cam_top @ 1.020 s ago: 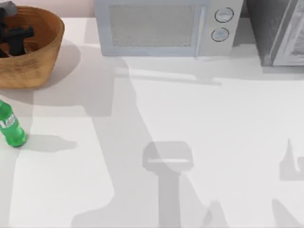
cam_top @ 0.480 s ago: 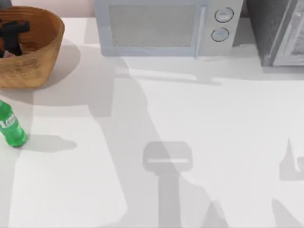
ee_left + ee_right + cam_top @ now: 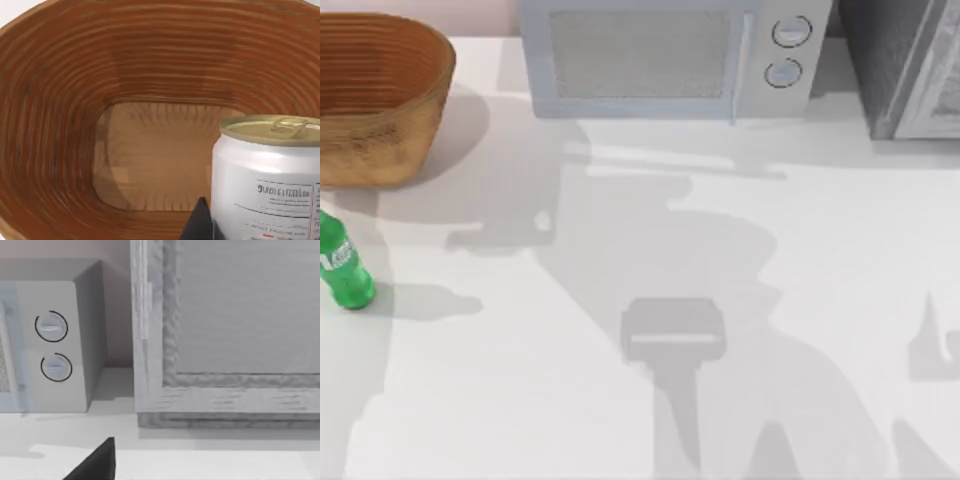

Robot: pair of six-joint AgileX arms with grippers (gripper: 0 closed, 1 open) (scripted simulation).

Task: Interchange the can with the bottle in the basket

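Two things are trading places here, and the first half of the swap is in hand. In the left wrist view the can [image 3: 267,175] is sitting close before the camera with a dark fingertip [image 3: 199,222] against its side, and the bare woven floor of the basket [image 3: 65,100] is lying well below it. I judge the can is being carried up out of the basket, the left jaws clamped on it, though only one finger is showing.

In the top view the basket [image 3: 380,130] is standing at the far left of the desk [image 3: 650,260], and the bottle [image 3: 342,270] is standing upright just in front of it, apart from its wall.

The next move calls for carrying the can over the rim and setting it down on open desk, clear of the bottle so neither topples, then fetching the bottle into the basket.

The left arm appears to be hanging over the basket, wrist angled down into it. The right arm is idling near the microwave [image 3: 55,345]; a dark finger [image 3: 95,462] is showing, but whether its jaws are apart I cannot tell.
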